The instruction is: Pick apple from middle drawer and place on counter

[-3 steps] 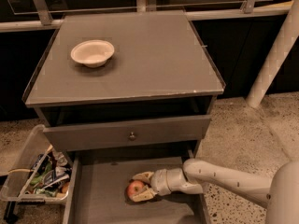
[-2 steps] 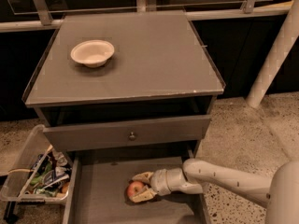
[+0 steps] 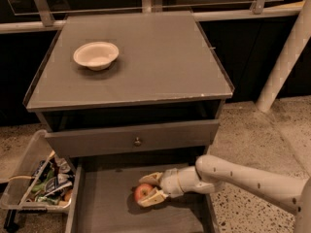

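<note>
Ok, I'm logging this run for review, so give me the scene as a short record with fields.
apple: on the floor of the middle drawer, near the centre
middle drawer: pulled open
gripper: low inside the drawer, at the apple, arm reaching in from the right
counter: carries a white bowl near its left rear; no apple on it

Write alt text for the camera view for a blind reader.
The robot's gripper reaches from the right to a red apple in the open middle drawer. A white bowl sits on the counter above; a clear bin of packets stands beside the drawer.
</note>
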Controlling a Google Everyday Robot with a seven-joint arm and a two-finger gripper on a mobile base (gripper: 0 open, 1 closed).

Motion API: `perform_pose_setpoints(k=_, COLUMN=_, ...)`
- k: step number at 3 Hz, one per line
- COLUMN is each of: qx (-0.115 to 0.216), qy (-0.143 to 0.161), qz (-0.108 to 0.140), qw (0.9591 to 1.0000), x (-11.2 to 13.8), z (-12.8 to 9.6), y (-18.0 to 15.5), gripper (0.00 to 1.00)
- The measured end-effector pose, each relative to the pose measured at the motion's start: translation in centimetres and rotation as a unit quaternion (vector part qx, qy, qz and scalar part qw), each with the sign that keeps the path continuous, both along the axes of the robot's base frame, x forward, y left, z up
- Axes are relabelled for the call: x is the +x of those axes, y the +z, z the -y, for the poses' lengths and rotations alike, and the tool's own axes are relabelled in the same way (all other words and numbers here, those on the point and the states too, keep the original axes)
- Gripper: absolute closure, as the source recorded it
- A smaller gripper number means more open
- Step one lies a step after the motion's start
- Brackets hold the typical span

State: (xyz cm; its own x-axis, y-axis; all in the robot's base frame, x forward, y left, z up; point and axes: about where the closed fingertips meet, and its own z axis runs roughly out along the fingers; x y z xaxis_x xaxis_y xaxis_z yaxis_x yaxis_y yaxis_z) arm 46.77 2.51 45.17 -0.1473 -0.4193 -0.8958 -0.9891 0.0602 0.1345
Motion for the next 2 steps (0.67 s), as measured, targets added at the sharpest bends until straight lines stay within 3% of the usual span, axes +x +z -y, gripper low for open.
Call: perform_pose_setpoints(k=2, qx=-0.022, qy=0.003, qz=0.041, qw=0.9989, x=0.0, z=3.2, y=9.8, gripper=1.00)
